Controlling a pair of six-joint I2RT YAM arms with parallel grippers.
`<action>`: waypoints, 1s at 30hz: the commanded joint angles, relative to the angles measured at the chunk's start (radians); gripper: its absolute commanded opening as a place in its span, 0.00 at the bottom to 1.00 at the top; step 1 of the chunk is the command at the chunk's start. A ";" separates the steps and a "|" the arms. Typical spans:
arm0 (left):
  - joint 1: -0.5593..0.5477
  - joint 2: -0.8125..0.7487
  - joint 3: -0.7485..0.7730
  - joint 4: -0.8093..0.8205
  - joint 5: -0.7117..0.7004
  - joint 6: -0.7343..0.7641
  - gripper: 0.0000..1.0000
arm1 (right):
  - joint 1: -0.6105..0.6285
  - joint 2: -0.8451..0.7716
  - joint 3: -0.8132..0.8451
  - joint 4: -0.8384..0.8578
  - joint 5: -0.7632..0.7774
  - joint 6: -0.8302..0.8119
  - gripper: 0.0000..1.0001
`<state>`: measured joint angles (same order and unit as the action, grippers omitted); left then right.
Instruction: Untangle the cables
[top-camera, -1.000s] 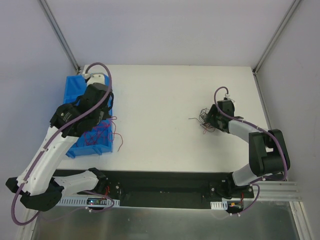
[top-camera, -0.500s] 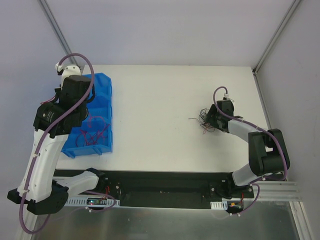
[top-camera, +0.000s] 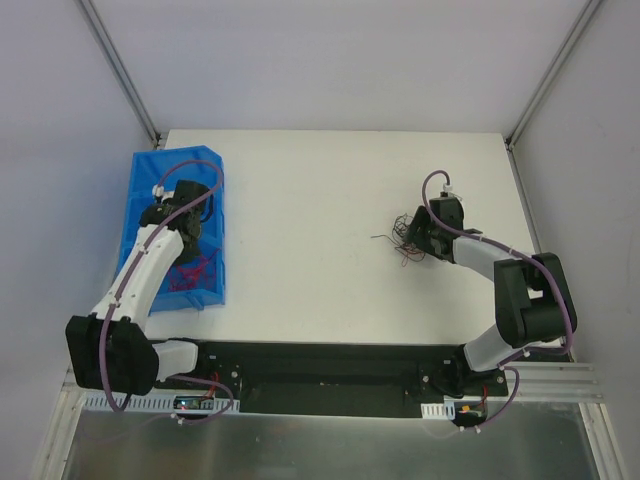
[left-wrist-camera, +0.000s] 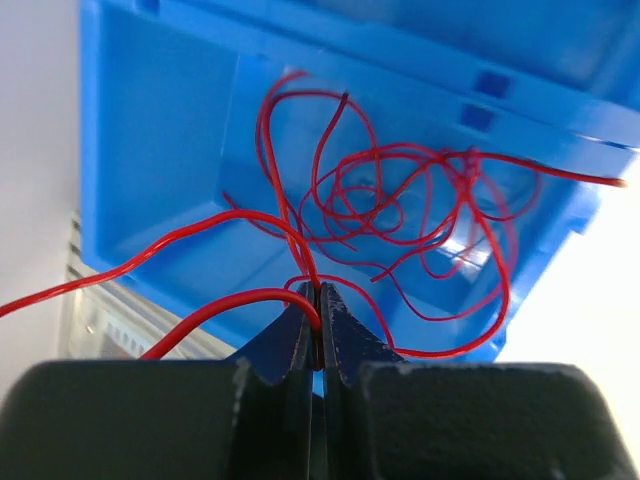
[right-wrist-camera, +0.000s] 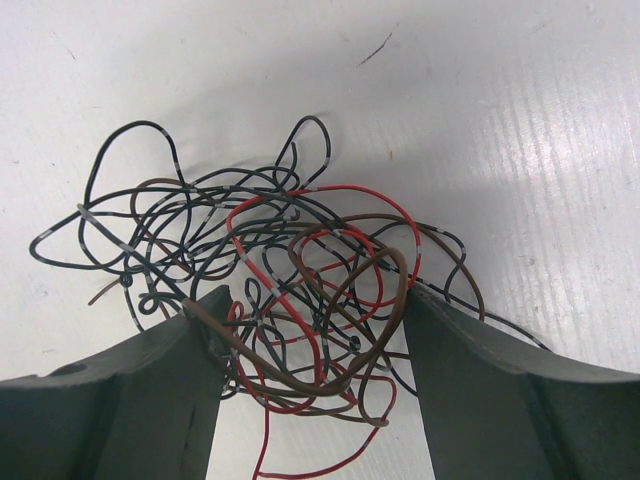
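Listing from left to right: bin, blue and open-topped, at the left edge of the white table. Red cables, thin and curly, lie as a loose heap of loops on the bin floor. Two strands lead out of the heap toward the wrist camera, and one end reaches past the far rim. Left gripper is over the bin, jaws pressed fully together with one red strand pinched between the tips. A second strand curves off to the left just beside them. Tangle, a knot of black, brown and red cables, lies on the right part of the table, well apart from the bin. Right gripper is low over the table, jaws wide apart with a finger on each side of the tangle. A brown loop touches the inner face of both fingers, but nothing is clamped. Stray ends of the tangle spread onto bare table beyond the fingertips.
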<state>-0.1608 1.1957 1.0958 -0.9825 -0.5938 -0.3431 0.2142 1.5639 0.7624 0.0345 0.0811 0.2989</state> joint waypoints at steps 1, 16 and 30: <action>0.180 0.015 -0.057 0.122 0.156 -0.077 0.00 | 0.005 0.010 -0.005 -0.041 -0.021 0.008 0.70; 0.282 -0.223 -0.091 0.120 0.330 -0.194 0.78 | 0.010 0.025 0.008 -0.044 -0.053 0.005 0.70; 0.279 -0.340 -0.126 0.267 1.070 -0.100 0.88 | 0.089 0.065 0.058 -0.039 -0.179 -0.098 0.70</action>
<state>0.1135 0.9016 1.0657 -0.8219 0.0872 -0.4652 0.2428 1.5856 0.7860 0.0376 0.0174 0.2779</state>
